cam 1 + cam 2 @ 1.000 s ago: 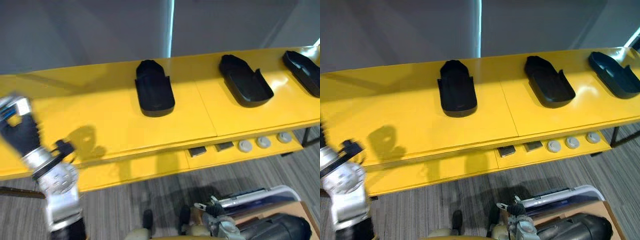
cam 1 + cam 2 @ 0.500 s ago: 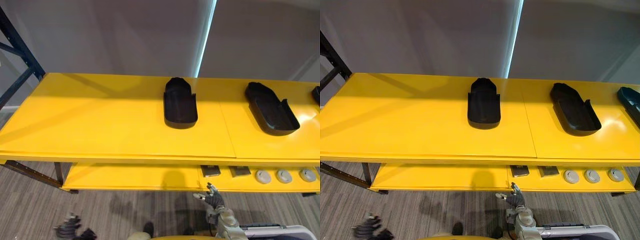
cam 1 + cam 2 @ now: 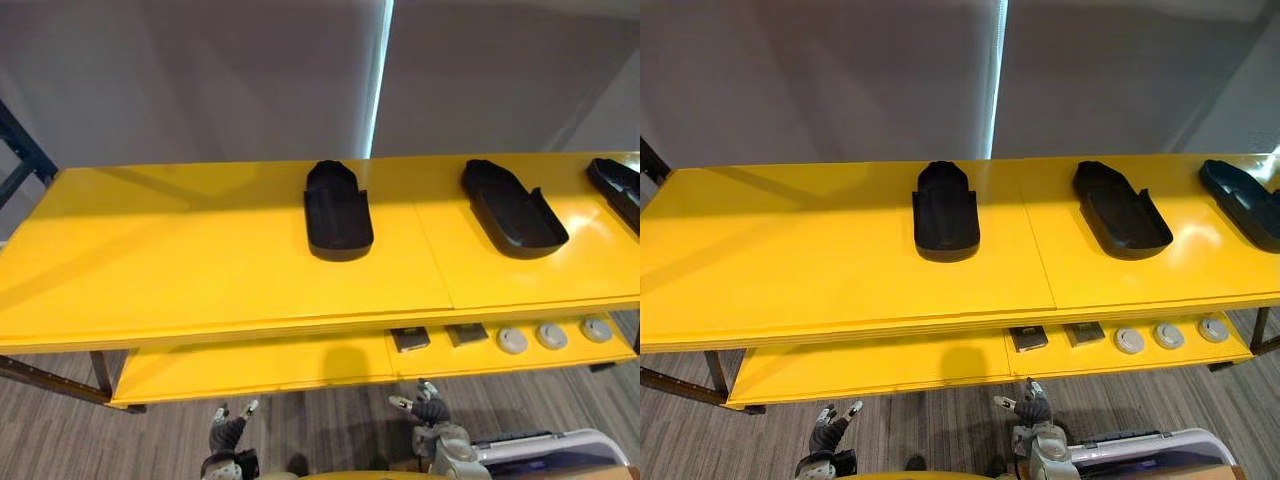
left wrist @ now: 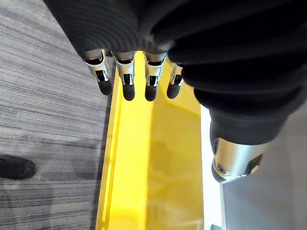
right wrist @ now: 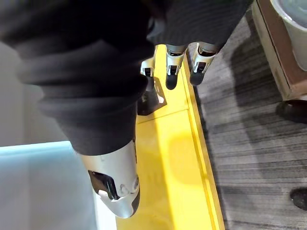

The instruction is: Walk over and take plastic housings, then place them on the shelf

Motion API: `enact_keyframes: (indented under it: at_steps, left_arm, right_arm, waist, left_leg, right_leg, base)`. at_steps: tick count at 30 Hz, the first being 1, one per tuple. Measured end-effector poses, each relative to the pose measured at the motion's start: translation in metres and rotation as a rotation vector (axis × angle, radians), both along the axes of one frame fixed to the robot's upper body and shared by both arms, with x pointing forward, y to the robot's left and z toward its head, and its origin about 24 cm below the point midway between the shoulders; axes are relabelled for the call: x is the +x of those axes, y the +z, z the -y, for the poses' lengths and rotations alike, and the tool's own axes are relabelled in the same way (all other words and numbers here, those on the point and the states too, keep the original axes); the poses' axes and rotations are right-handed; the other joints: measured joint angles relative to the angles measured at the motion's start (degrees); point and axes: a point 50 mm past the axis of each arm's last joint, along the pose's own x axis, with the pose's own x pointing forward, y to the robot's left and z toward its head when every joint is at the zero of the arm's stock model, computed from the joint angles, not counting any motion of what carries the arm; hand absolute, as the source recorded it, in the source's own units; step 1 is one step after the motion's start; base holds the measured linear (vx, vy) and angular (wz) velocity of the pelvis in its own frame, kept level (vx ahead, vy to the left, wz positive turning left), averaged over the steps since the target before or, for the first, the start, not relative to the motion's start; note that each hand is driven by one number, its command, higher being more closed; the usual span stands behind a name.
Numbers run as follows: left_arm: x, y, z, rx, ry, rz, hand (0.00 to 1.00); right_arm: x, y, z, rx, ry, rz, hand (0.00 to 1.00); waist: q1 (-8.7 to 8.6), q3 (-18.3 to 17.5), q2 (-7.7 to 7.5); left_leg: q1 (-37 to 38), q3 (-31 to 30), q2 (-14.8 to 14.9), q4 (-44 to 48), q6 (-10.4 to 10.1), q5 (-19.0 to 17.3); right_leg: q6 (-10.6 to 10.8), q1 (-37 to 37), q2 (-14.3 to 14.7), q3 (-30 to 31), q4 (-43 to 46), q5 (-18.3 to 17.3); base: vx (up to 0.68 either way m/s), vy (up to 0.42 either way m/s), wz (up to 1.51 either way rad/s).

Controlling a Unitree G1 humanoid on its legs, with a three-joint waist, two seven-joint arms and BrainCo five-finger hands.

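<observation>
three plastic housings lie well apart on the yellow shelf [image 3: 180, 260]: the middle housing [image 3: 338, 210], the right housing [image 3: 512, 208] and the edge housing [image 3: 620, 185]. my left robot hand [image 3: 228, 432] and right robot hand [image 3: 428, 410] hang low, fingers straight, empty. i judge placing done here; next i'd walk off for another housing.

Industrial workroom, long yellow shelf [image 3: 180, 260], dark steel rack upright [image 3: 22, 140], grey striped floor [image 3: 330, 425], plain grey wall [image 3: 200, 80]

Grey wall [image 3: 200, 80] behind the yellow shelf [image 3: 180, 250], seemingly striped grey carpet [image 3: 160, 440] below.
</observation>
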Motion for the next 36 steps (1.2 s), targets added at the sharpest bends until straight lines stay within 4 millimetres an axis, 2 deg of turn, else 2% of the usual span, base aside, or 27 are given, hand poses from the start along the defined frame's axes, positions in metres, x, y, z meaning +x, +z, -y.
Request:
enact_keyframes:
  at_steps: [4, 6, 9, 10, 11, 14, 15, 18, 20, 21, 22, 23, 24, 25, 26, 27, 28, 30, 31, 33, 34, 35, 36]
  left_arm:
    - [0.006, 0.001, 0.003, 0.010, -0.049, 0.007, 0.00]
    - [0.013, 0.003, 0.003, 0.020, -0.064, 0.020, 0.00]
    - [0.013, 0.003, 0.004, 0.017, -0.063, 0.022, 0.00]
    - [0.014, 0.003, 0.004, 0.016, -0.061, 0.024, 0.00]
    - [0.020, 0.005, 0.005, 0.014, -0.060, 0.042, 0.00]
    - [0.027, 0.008, 0.008, 0.004, -0.059, 0.065, 0.00]
    - [0.037, 0.012, 0.010, -0.001, -0.063, 0.097, 0.00]
    - [0.062, 0.025, 0.014, -0.002, -0.085, 0.187, 0.00]
    - [0.071, 0.035, 0.013, 0.009, -0.084, 0.252, 0.00]
    - [0.074, 0.040, 0.012, 0.020, -0.082, 0.277, 0.00]
    - [0.077, 0.044, 0.010, 0.029, -0.076, 0.298, 0.00]
    - [0.078, 0.044, 0.010, 0.028, -0.071, 0.302, 0.00]
    - [0.080, 0.044, 0.011, 0.020, -0.053, 0.303, 0.00]
    - [0.076, 0.042, 0.011, 0.016, -0.046, 0.294, 0.00]
    - [0.074, 0.041, 0.012, 0.015, -0.046, 0.289, 0.00]
    - [0.070, 0.039, 0.010, 0.019, -0.045, 0.277, 0.00]
    - [0.067, 0.038, 0.009, 0.020, -0.043, 0.266, 0.00]
    - [0.061, 0.034, 0.007, 0.022, -0.037, 0.247, 0.00]
    - [0.058, 0.033, 0.006, 0.024, -0.032, 0.235, 0.00]
    - [0.048, 0.024, 0.002, 0.030, -0.026, 0.179, 0.00]
    - [0.047, 0.022, 0.003, 0.025, -0.028, 0.165, 0.00]
    - [0.048, 0.018, 0.009, 0.010, -0.041, 0.142, 0.00]
    - [0.048, 0.017, 0.014, 0.002, -0.061, 0.138, 0.00]
  right_arm:
    - [0.003, 0.001, -0.001, 0.000, 0.003, 0.010, 0.00]
    - [0.007, 0.003, -0.002, 0.001, 0.010, 0.022, 0.00]
    - [0.015, 0.007, -0.002, -0.007, 0.024, 0.050, 0.00]
    - [0.017, 0.008, -0.002, -0.010, 0.030, 0.055, 0.00]
    - [0.027, 0.013, 0.000, -0.025, 0.045, 0.083, 0.00]
    - [0.038, 0.019, 0.000, -0.036, 0.059, 0.118, 0.00]
    - [0.043, 0.024, 0.003, -0.047, 0.060, 0.144, 0.00]
    - [0.053, 0.032, 0.000, -0.057, 0.074, 0.190, 0.00]
    - [0.067, 0.044, -0.010, -0.069, 0.105, 0.251, 0.00]
    - [0.075, 0.051, -0.018, -0.084, 0.140, 0.283, 0.00]
    - [0.084, 0.058, -0.024, -0.091, 0.169, 0.319, 0.00]
    - [0.085, 0.059, -0.026, -0.094, 0.182, 0.322, 0.00]
    - [0.083, 0.058, -0.028, -0.103, 0.207, 0.316, 0.00]
    - [0.079, 0.055, -0.030, -0.108, 0.223, 0.303, 0.00]
    - [0.075, 0.053, -0.031, -0.107, 0.229, 0.295, 0.00]
    - [0.069, 0.050, -0.034, -0.106, 0.250, 0.286, 0.00]
    - [0.065, 0.047, -0.035, -0.101, 0.256, 0.274, 0.00]
    - [0.061, 0.044, -0.037, -0.099, 0.284, 0.259, 0.00]
    - [0.061, 0.043, -0.039, -0.105, 0.305, 0.255, 0.00]
    - [0.068, 0.042, -0.048, -0.125, 0.379, 0.246, 0.00]
    - [0.071, 0.044, -0.048, -0.130, 0.382, 0.251, 0.00]
    - [0.075, 0.045, -0.042, -0.151, 0.387, 0.252, 0.00]
    - [0.075, 0.044, -0.039, -0.160, 0.388, 0.243, 0.00]
  waist:
    - [-0.68, 0.7, 0.11]
    - [-0.58, 2.2, 0.05]
    - [-0.48, 3.1, 0.83]
    - [-0.49, 3.2, 0.70]
    - [-0.22, 3.8, 0.38]
    - [-0.40, 4.1, 0.81]
    - [-0.57, 4.4, 0.95]
    - [-0.44, 5.7, -0.10]
    - [-0.29, 6.5, -0.85]
    - [-0.07, 6.8, -1.45]
    - [-0.05, 7.5, -2.01]
    - [0.12, 7.8, -2.15]
    - [1.30, 8.6, -1.35]
    - [2.17, 9.0, -0.25]
    - [2.52, 9.0, -0.15]
    - [2.45, 8.9, -0.16]
    - [2.54, 8.8, -0.18]
    - [2.68, 8.0, -0.59]
    - [2.85, 7.5, -0.94]
    - [4.91, 5.1, -3.21]
    - [4.99, 4.9, -3.53]
    - [4.91, 5.1, -2.40]
    - [5.06, 5.1, -2.28]
  left_leg:
    - [-0.2, 0.9, -0.1, 1.1, -0.2, -0.8]
    - [-2.4, 2.3, 0.6, 7.5, -0.4, -4.7]
    - [-5.7, 3.0, 1.9, 15.9, -0.6, -9.1]
    - [-6.6, 1.1, 1.6, 17.3, -0.6, -9.1]
    - [-8.3, -6.5, 0.5, 20.3, -0.8, -9.4]
    - [-8.1, -12.5, -0.4, 20.8, -1.8, -11.3]
    - [-8.1, -13.5, -0.6, 20.8, -0.8, -12.6]
    - [-10.6, -10.9, -2.3, 24.3, 0.9, -14.3]
    - [-14.4, -8.0, -3.3, 28.0, 2.3, -15.4]
    - [-17.1, -5.4, -4.1, 30.2, 3.3, -16.0]
    - [-18.9, -2.4, -3.8, 31.2, 5.2, -16.1]
    - [-19.3, -0.1, -3.4, 31.0, 6.3, -15.7]
    - [-18.8, 3.0, -2.3, 29.9, 7.3, -14.9]
    - [-17.5, 5.1, -1.4, 28.2, 7.8, -13.8]
    - [-16.8, 5.9, -1.3, 27.0, 7.9, -13.1]
    - [-15.8, 6.8, -1.6, 24.8, 8.2, -11.8]
    - [-15.1, 7.4, -1.8, 23.4, 8.4, -10.7]
    - [-15.0, 8.7, -1.8, 21.7, 8.4, -9.5]
    - [-15.2, 9.2, -1.9, 21.1, 8.2, -9.1]
    - [-16.6, 12.9, -2.7, 17.4, 6.6, -6.5]
    - [-17.0, 13.3, -3.1, 16.7, 6.3, -5.7]
    - [-16.9, 13.0, -2.9, 15.7, 5.6, -3.8]
    - [-16.0, 9.2, -3.3, 15.6, 5.6, -2.5]
  right_leg:
    - [0.1, 0.0, 0.0, 0.8, 0.0, 0.2]
    - [0.1, -0.2, 0.3, 2.5, 0.5, 0.1]
    - [-0.3, -2.3, 1.3, 5.6, 3.0, -0.9]
    - [-0.4, -3.0, 1.3, 6.3, 3.6, -0.9]
    - [-0.5, -5.3, 1.4, 8.9, 5.4, -0.9]
    - [-0.3, -7.5, 1.7, 11.4, 7.8, -1.0]
    - [0.0, -9.1, 1.7, 12.8, 9.3, -1.1]
    - [1.4, -12.7, 1.4, 17.2, 11.0, 0.0]
    - [2.6, -16.5, 1.5, 22.1, 10.5, 2.8]
    - [3.6, -18.8, 1.4, 25.6, 8.4, 6.0]
    - [3.4, -19.0, 0.9, 27.4, 3.6, 10.6]
    - [3.1, -19.0, 0.7, 25.9, 2.5, 11.4]
    - [1.0, -20.1, 0.3, 18.8, 9.0, 7.1]
    - [0.6, -20.1, 0.0, 13.6, 17.8, 0.7]
    - [0.5, -19.8, -0.4, 12.3, 22.3, -2.6]
    - [1.3, -18.0, -1.0, 10.9, 29.4, -8.5]
    - [2.4, -14.8, -1.8, 9.9, 33.4, -12.4]
    - [3.2, -9.3, -2.2, 7.9, 33.6, -15.4]
    - [3.1, -7.4, -2.3, 7.2, 31.8, -15.6]
    - [2.3, -3.1, -2.6, 7.0, 16.9, -15.0]
    - [2.0, -2.8, -2.7, 7.0, 14.3, -14.8]
    - [2.1, -2.7, -2.5, 7.0, 12.4, -13.1]
    - [1.9, -2.1, -2.4, 7.9, 11.8, -12.5]
  base:
    - [-0.01, 0.018, -0.11]
    - [-0.04, 0.019, -0.35]
    - [-0.03, 0.005, -0.51]
    - [-0.01, -0.018, -0.79]
    - [0.00, -0.021, -0.69]
    - [-0.01, 0.033, -0.59]
    - [-0.05, 0.122, -0.61]
    - [-0.11, 0.157, -0.71]
    - [-0.19, 0.211, -1.31]
    - [-0.25, 0.233, -1.61]
    - [-0.26, 0.212, -1.54]
    - [-0.26, 0.167, -1.43]
    - [-0.23, 0.155, -1.25]
    - [-0.20, 0.174, -1.18]
    - [-0.19, 0.192, -0.78]
    - [-0.15, 0.124, -0.42]
    - [-0.15, 0.087, -0.30]
    - [-0.14, 0.038, -0.29]
    - [-0.18, 0.025, -0.69]
    - [-0.16, -0.027, -0.96]
    - [-0.14, -0.062, -0.57]
    - [-0.11, -0.084, -0.35]
    - [-0.10, -0.098, -0.38]
